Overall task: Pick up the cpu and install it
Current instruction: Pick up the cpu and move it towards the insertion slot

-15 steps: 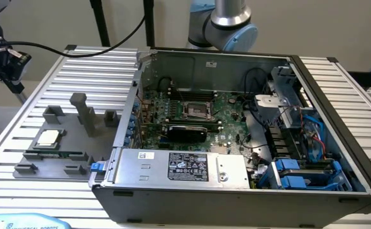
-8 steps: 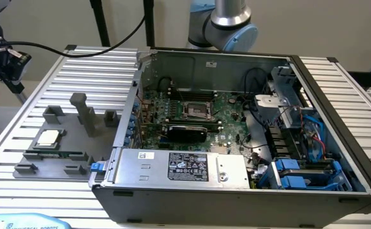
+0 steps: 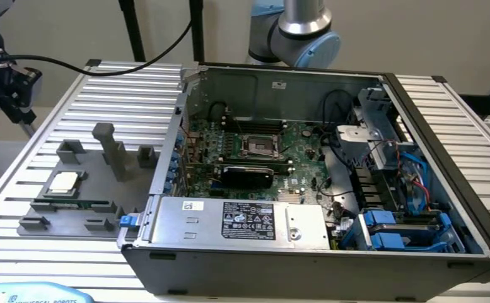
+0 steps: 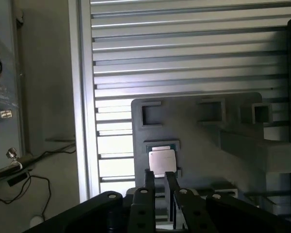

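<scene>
Care is what the cpu [image 3: 64,183] asks of you. From the exterior view you find it lying flat in its seat on the grey fixture [image 3: 85,196]. The fixture rests on the slatted tabletop [image 3: 118,88] at the exterior view's left. The cpu is just beside the green memory stick [image 3: 70,205] and well apart from the open computer case [image 3: 312,252], where the socket [image 3: 259,146] sits on the motherboard [image 3: 291,167]. Judge it as light, thin and stiff, with a smooth metal lid that could slip and an underside that likely will not forgive a knock or a tilt. I'd have you take it by two opposite edges of the rim, kept level, never by pressing on the lid. From the wrist view the cpu [image 4: 162,161] sits in the fixture [image 4: 199,121] beyond the tool [image 4: 159,187], roughly in line with the gap between its fingers [image 4: 149,182]. The tool holds nothing: its two fingers stand a narrow way apart, clear of the cpu and not touching it. The seat's surround looks close, so reckon on little room at the edges.
</scene>
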Action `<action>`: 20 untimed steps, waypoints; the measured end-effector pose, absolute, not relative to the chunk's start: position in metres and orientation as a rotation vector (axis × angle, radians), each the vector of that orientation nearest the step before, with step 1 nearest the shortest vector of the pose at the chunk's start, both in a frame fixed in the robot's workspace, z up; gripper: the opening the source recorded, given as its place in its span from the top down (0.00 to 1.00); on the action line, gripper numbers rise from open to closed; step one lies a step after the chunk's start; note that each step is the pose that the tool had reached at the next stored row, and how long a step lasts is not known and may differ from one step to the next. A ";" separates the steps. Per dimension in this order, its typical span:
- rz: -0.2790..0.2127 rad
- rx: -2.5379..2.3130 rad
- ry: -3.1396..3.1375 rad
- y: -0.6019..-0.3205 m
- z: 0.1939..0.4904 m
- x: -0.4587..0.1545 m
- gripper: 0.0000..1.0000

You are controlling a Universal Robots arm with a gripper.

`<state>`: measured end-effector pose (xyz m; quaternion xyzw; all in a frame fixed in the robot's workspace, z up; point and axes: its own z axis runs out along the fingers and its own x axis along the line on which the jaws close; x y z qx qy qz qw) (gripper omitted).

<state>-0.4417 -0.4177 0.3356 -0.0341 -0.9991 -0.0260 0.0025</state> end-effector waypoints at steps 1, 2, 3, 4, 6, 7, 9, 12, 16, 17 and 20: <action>-0.081 -0.107 -3.134 -0.418 0.335 -0.442 0.70; -0.082 -0.107 -3.134 -0.418 0.335 -0.442 0.70; -0.082 -0.107 -3.133 -0.418 0.334 -0.442 0.58; -0.082 -0.107 -3.132 -0.418 0.333 -0.442 0.58; -0.081 -0.107 -3.131 -0.419 0.327 -0.442 0.47; -0.081 -0.107 -3.131 -0.419 0.325 -0.442 0.41; -0.081 -0.106 -3.131 -0.420 0.322 -0.441 0.35; -0.081 -0.105 -3.130 -0.422 0.316 -0.439 0.29; -0.081 -0.101 -3.130 -0.424 0.309 -0.434 0.29; -0.081 -0.100 -3.130 -0.425 0.307 -0.432 0.29; -0.081 -0.096 -3.130 -0.426 0.301 -0.427 0.29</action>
